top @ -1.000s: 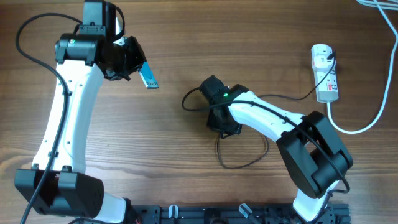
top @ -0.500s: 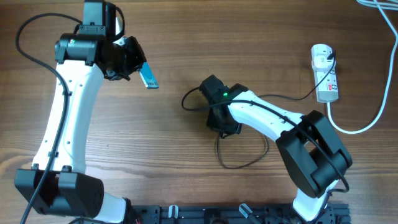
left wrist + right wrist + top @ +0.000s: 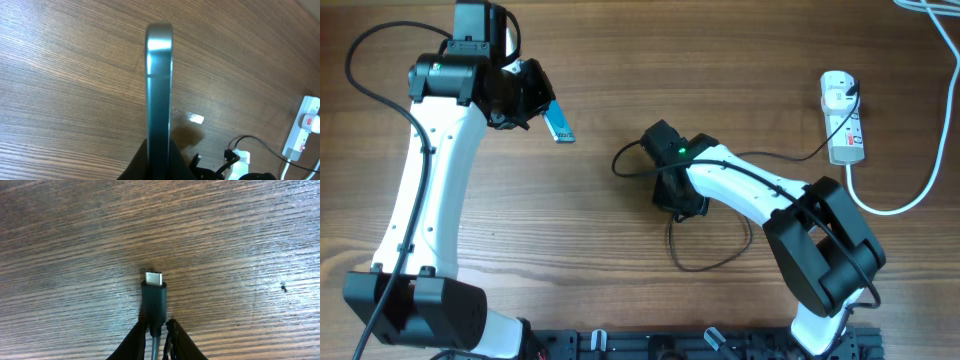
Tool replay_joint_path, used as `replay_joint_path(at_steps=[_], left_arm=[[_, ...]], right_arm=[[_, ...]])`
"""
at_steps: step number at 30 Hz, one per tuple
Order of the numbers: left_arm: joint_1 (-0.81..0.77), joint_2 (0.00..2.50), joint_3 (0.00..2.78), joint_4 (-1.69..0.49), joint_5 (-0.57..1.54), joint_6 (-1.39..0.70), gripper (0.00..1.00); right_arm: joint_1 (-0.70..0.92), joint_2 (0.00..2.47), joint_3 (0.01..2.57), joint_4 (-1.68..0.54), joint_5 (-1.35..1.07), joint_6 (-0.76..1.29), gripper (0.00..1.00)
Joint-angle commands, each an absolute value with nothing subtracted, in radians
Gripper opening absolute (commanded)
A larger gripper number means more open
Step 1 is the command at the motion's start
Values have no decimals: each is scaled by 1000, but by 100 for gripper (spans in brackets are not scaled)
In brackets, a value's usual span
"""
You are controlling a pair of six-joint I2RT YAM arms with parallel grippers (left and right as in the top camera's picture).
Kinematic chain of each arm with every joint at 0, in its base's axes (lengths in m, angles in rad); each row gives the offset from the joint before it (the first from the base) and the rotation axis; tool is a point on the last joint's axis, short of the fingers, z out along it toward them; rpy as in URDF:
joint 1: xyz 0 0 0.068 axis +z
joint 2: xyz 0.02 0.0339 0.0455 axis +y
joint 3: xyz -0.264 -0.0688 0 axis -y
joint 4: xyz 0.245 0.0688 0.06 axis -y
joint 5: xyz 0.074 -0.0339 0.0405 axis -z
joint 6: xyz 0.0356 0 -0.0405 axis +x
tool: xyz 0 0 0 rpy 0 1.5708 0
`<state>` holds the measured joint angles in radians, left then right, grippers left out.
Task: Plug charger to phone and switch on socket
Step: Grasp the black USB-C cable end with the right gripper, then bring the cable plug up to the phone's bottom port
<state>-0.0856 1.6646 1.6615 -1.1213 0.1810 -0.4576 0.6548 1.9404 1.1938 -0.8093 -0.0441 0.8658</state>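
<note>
My left gripper (image 3: pixel 546 112) is shut on the phone (image 3: pixel 561 124) and holds it above the table at the upper left. In the left wrist view the phone (image 3: pixel 159 85) shows edge-on between the fingers (image 3: pixel 159 162). My right gripper (image 3: pixel 682 207) at the table's middle is closing on the charger; its black cable (image 3: pixel 712 262) loops towards the front. In the right wrist view the black plug tip (image 3: pixel 154 292) sticks out from the fingers (image 3: pixel 159 330), just above the wood. The white socket (image 3: pixel 844 118) lies at the far right and also shows in the left wrist view (image 3: pixel 303 134).
A thick white cord (image 3: pixel 918 195) runs from the socket around the right edge of the table. A thin black cable (image 3: pixel 790 157) leads from the socket's plug towards my right arm. The wooden tabletop (image 3: pixel 570 230) lies between the two arms.
</note>
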Motion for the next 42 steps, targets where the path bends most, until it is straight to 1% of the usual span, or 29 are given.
replay_joint_path(at_steps=[1, 7, 8, 9, 11, 13, 16, 18, 20, 21, 25, 27, 29, 30, 34, 38, 40, 42], left_arm=[[-81, 1670, 1660, -1118, 193, -450, 4], [-81, 1670, 1660, -1118, 194, -450, 4], [-81, 1670, 1660, -1118, 194, -450, 4], [-81, 1670, 1660, -1118, 194, -450, 4], [-81, 1670, 1660, -1118, 195, -450, 4], [-81, 1670, 1660, -1113, 239, -448, 4], [-81, 1670, 1660, -1069, 404, -337, 4], [-81, 1670, 1660, -1018, 498, -289, 4], [-80, 1670, 1660, -929, 599, -287, 4], [-80, 1670, 1660, -870, 687, -287, 4], [-81, 1670, 1660, -689, 945, -287, 4], [-81, 1670, 1660, -662, 973, -287, 4], [-83, 1670, 1660, -670, 1000, -283, 4], [-89, 1670, 1660, -680, 1036, -249, 4], [-145, 1670, 1659, -776, 1026, -111, 4], [-200, 1670, 1659, -783, 1003, -108, 4], [-221, 1670, 1659, -796, 880, -113, 4], [-223, 1670, 1659, -798, 881, -152, 4]], right_arm=[[657, 2040, 1126, -830, -64, 871, 17], [657, 2040, 1126, -826, -60, 870, 12], [657, 2040, 1126, -822, -60, 871, 10], [657, 2040, 1129, -819, -56, 865, 5], [657, 2038, 1155, -832, -21, 852, 4], [657, 2023, 1180, -830, -18, 807, 4], [657, 1949, 1201, -815, -14, 757, 4], [657, 1838, 1201, -796, -31, 704, 4], [657, 1704, 1201, -785, -105, 617, 4], [657, 1631, 1201, -786, -143, 564, 4], [683, 1434, 1201, -802, -184, 472, 4], [724, 1338, 1201, -797, -181, 470, 4], [742, 1301, 1201, -791, -181, 464, 4], [750, 1290, 1201, -786, -181, 443, 4], [772, 1285, 1201, -778, -94, 447, 4], [772, 1285, 1201, -751, -79, 448, 5], [772, 1285, 1201, -734, -59, 479, 5], [772, 1285, 1201, -704, -60, 479, 5]])
